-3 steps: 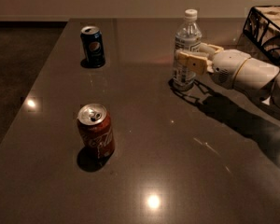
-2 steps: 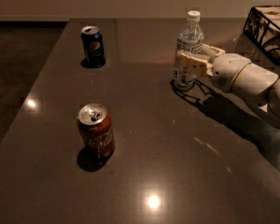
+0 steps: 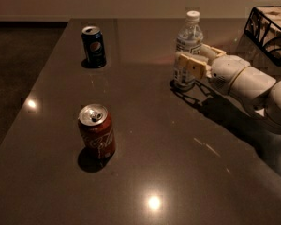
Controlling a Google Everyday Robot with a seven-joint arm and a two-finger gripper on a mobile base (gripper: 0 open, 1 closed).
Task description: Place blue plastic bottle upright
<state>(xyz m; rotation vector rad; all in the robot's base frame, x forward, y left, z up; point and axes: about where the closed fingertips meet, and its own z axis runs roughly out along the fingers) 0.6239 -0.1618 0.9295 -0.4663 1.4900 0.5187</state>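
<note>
The blue plastic bottle (image 3: 188, 41), clear with a white cap and a pale label, stands upright on the dark table (image 3: 145, 139) at the back right. My gripper (image 3: 197, 61) reaches in from the right at the bottle's lower half. One finger (image 3: 192, 66) lies across the bottle's front and the other (image 3: 212, 51) sits behind it. The fingers are opening around the bottle, whose base rests on the table.
A dark blue Pepsi can (image 3: 93, 46) stands at the back left. A red cola can (image 3: 97, 131) stands at the front left. A black wire basket (image 3: 269, 29) sits at the far right, behind my arm (image 3: 253, 86). The table's left edge drops to the floor.
Almost nothing has changed. The bottle stays upright in the same place with my gripper still around it, and the arm has barely shifted.
</note>
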